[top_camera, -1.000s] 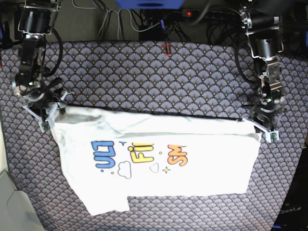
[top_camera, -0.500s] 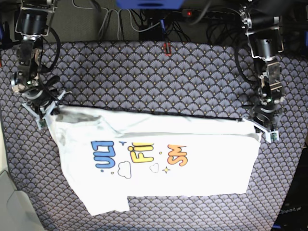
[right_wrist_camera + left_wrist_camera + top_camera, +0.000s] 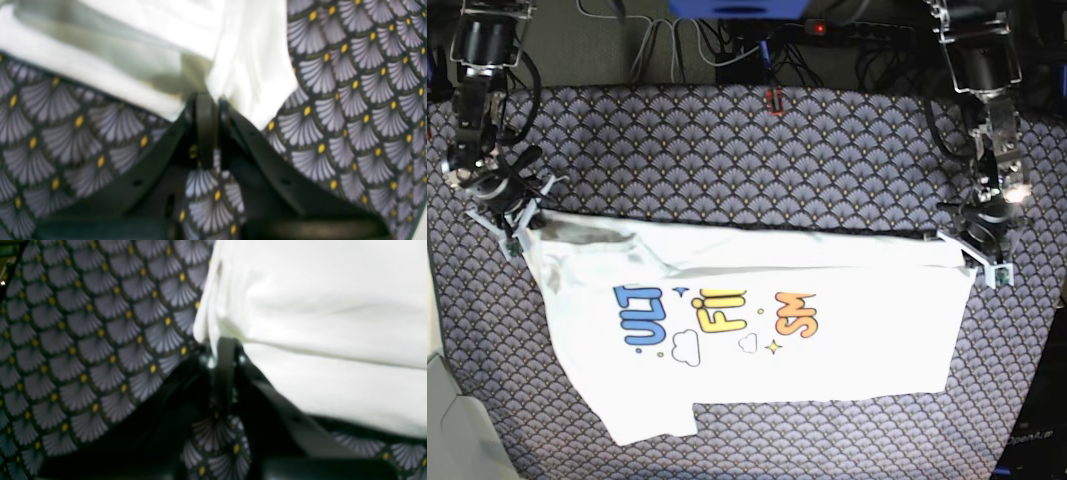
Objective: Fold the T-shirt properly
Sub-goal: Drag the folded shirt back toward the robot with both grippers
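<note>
Pinching the white T-shirt at two corners, both claws shut.

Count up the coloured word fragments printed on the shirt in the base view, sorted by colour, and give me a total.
Blue lettering: 1
Yellow lettering: 1
Orange lettering: 1
Total: 3

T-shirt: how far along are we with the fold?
Partway. The T-shirt lies spread, its upper edge already turned over the print. In hand: the left end effector and right end effector each grip a corner of that edge. Left to do: the broad printed part is still unfolded.
</note>
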